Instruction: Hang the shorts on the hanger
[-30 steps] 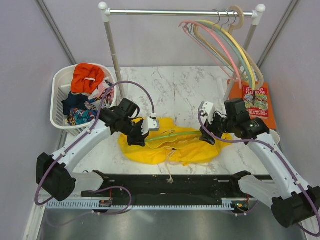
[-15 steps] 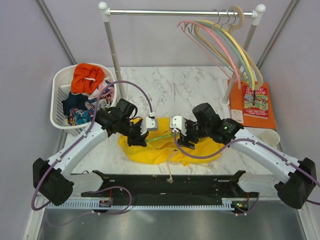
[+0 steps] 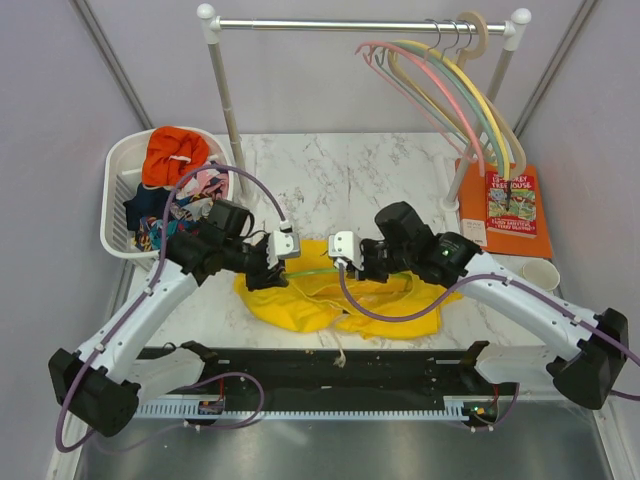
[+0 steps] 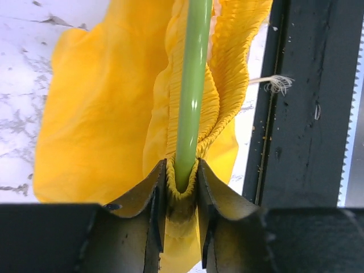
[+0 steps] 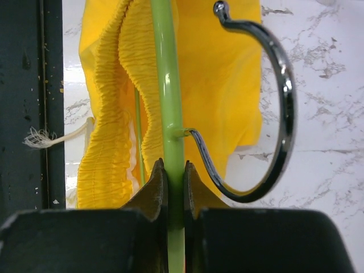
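Two pairs of jaws are shown, the student notes: what does each hold?

Arm: Left gripper (image 4: 182, 170): my jaws stand narrow, closed on the bar of the hanger (image 4: 191, 79), with a fold of gathered waistband pinched in beside it. Right gripper (image 5: 173, 170): jaws likewise narrow, clamped on the same green bar, just beside the stem of the metal hook (image 5: 281, 108).

Student: Where are the shorts?

Arm: The shorts (image 3: 290, 305) lie bunched on the marble table (image 3: 350, 170) between my two arms, near its front edge. Both wrist views show the elastic waist gathered along the bar, with the rest of the cloth spread below. The white drawstring (image 5: 35, 136) trails onto the black rail (image 3: 340, 365) at the near edge. Well apart are the laundry basket (image 3: 112, 165), far left, and the spare hangers (image 3: 470, 100) on the rack (image 3: 360, 24), back right.

Student: How will these things handle?

Arm: In my judgement the cloth is light, soft and limp. It keeps no shape of its own and may slide along smooth plastic unless pinched. The best hold is the ribbed waistband, where the elastic gives bulk to grip. The hanger looks thin, stiff and probably springy. It is best taken on the bar near the hook, as at right, not by the slick metal hook itself. The risk I foresee is fabric slipping off a free end once the bar is raised.
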